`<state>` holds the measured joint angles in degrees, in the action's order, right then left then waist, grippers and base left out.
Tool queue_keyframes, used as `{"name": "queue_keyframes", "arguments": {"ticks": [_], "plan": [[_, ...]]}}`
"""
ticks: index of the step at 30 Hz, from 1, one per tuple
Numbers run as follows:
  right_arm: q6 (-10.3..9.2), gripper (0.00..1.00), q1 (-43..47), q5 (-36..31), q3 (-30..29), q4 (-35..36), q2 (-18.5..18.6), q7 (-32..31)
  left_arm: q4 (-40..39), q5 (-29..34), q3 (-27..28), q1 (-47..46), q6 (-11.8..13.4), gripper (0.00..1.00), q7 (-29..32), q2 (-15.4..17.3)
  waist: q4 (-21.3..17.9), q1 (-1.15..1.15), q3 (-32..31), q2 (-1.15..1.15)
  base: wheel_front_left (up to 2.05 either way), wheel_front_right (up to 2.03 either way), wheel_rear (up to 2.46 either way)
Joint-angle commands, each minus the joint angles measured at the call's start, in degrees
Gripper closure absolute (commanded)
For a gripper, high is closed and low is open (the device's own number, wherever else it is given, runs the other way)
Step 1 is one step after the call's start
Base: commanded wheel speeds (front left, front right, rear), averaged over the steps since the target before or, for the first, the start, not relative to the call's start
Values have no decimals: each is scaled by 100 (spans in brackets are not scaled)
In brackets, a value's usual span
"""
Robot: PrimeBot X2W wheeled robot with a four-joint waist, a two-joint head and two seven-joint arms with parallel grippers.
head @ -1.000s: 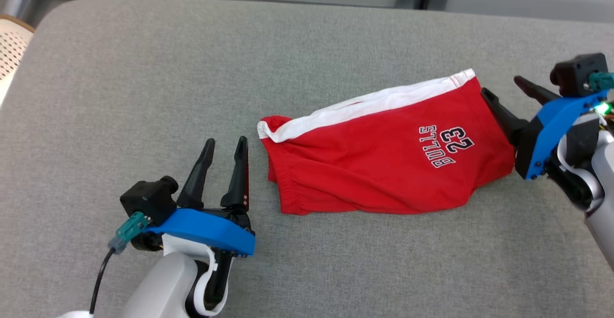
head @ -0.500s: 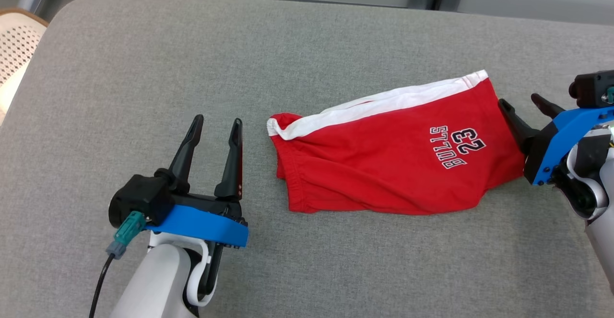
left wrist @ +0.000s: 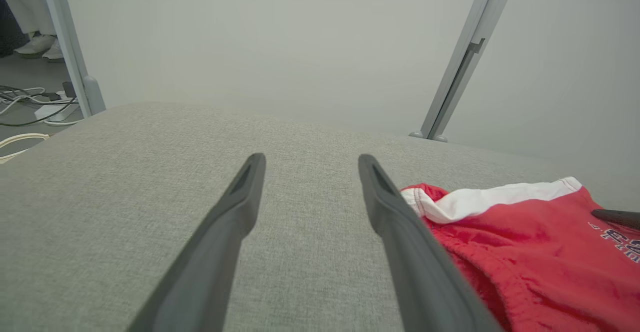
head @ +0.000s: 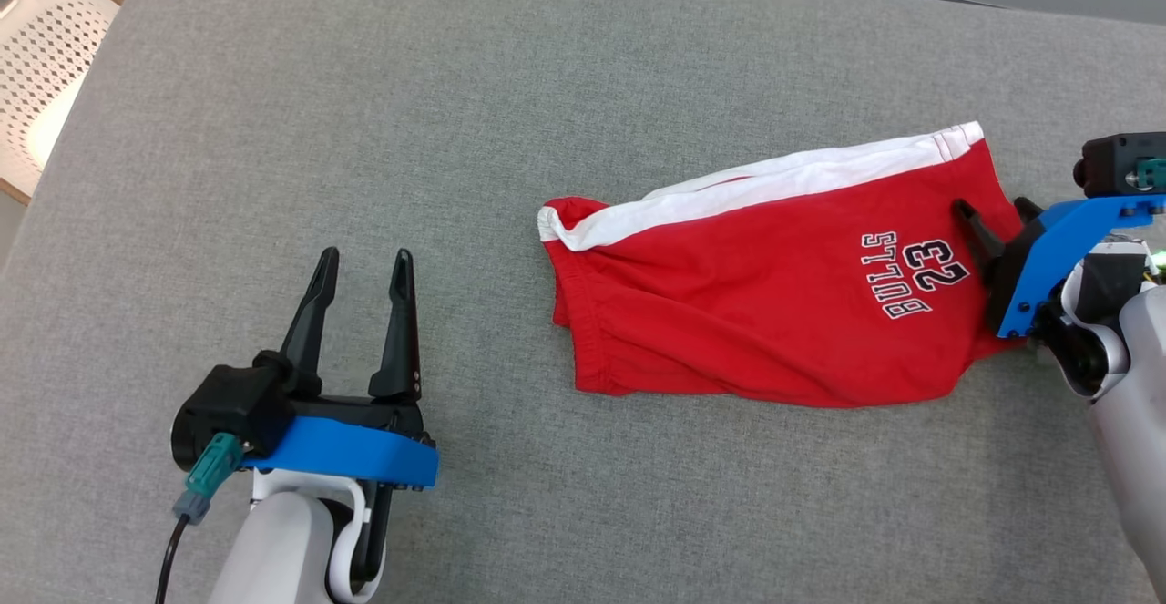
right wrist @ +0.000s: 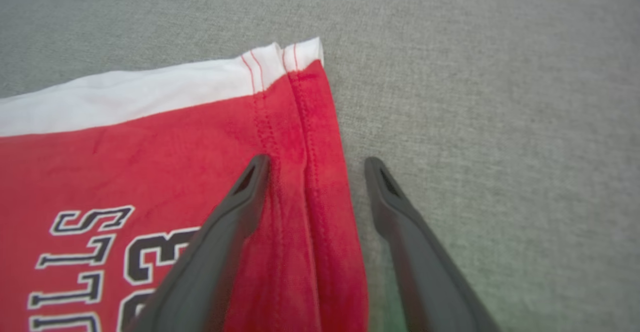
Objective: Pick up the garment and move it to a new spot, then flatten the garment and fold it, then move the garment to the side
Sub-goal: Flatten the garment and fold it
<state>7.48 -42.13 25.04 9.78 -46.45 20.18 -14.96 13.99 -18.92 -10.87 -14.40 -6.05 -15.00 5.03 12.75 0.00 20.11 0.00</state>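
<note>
Head view — left pincer (head: 364, 256) spread, empty; right pincer (head: 993, 209) spread astride garment (head: 747, 312) hem; basket (head: 46, 66) aside.

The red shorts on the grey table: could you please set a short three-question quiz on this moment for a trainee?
1. True or false: the left gripper stands open over the grey table, apart from the red shorts.
2. Where are the fingers of the right gripper? A) open, one on each side of the shorts' red stitched edge; B) clamped shut on the shorts; C) over bare table, far from the shorts.
3. Fill in: the number printed on the shorts is ___.
Key: 1 true; 2 A; 3 23.
</note>
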Motion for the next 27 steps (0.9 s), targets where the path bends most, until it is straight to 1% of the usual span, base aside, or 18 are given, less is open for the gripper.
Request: {"name": "queue_keyframes", "arguments": {"ticks": [1, 2, 3, 4, 5, 7, 9, 13, 16, 23, 27], "plan": [[3, 0, 101, -103, 44, -165, -128, -140, -18, 49, 64, 57, -26, 0, -22, -16, 9, 0, -3, 0, 0, 0, 0], [4, 0, 123, -178, 75, -220, -194, -202, -7, 67, 95, 69, -39, 0, -22, -24, 12, 0, -5, 0, 0, 0, 0], [10, 15, 152, -237, 101, -249, -246, -245, 11, 94, 122, 80, -56, 0, -22, -35, 13, 0, -9, 0, 0, 0, 0], [12, 55, 181, -261, 123, -263, -307, -281, 29, 102, 147, 85, -63, 0, -22, -44, 11, 0, -17, 0, 0, 0, 0], [16, 100, 210, -288, 132, -262, -347, -294, 42, 114, 174, 90, -70, 0, -22, -51, 5, 0, -26, 0, 0, 0, 0], [13, 100, 275, -334, 91, -223, -348, -223, 78, 146, 213, 109, -92, 0, -22, -66, -12, 0, -68, 0, 0, 0, 0], [1, 100, 301, -434, -77, -196, -261, -93, 112, 160, 221, 132, -99, 0, -22, -84, -37, 0, -137, 0, 0, 0, 0], [-4, 100, 453, -653, -610, -53, -214, 183, 166, 191, 245, 215, -122, 0, -21, -96, -132, 0, -330, 0, 0, 0, 0], [-1, 100, 670, -867, -1046, 175, -284, 309, 192, 222, 294, 308, -128, 0, -22, -68, -253, 0, -496, 0, 0, 0, 0], [1, 100, 1303, -1459, -2051, 1010, -417, 144, 144, 195, 382, 546, -143, 0, -21, -63, -499, 0, -769, 0, 0, 0, 0], [2, 100, 1575, -1810, -2499, 1652, -561, -187, 159, 154, 354, 617, -148, 0, -21, -88, -512, 0, -869, 0, 0, 0, 0]]}}
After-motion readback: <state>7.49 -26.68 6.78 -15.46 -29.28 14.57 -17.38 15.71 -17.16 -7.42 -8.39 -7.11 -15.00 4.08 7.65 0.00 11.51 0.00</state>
